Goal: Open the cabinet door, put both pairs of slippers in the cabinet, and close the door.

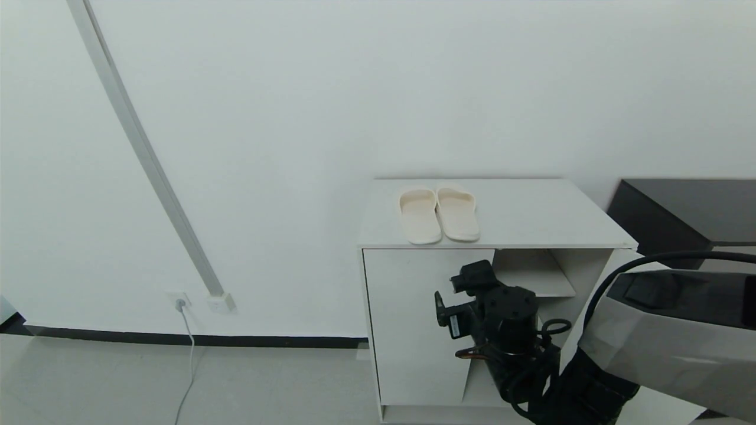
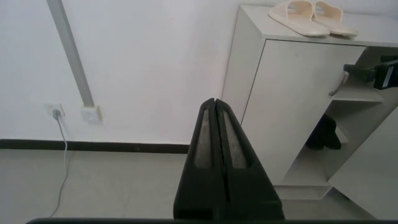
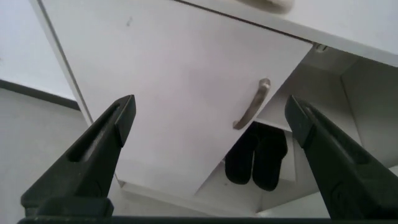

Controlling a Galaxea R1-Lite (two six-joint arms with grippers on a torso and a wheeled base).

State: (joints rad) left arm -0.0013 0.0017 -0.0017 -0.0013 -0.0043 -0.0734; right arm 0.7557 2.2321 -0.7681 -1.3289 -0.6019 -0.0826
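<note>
Right jaws spread at cabinet door (image 3: 174,93), cream slippers (image 1: 439,214) atop

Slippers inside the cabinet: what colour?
Black. The pair of black slippers shows best in the right wrist view.

Black arm (image 1: 508,321), arching cable (image 1: 679,256), perhaps grey-shelled

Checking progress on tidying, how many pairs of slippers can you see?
2. A cream pair lies on top of the cabinet; a black pair sits inside it, low down, beside the door. Others could be hidden behind the door.
</note>
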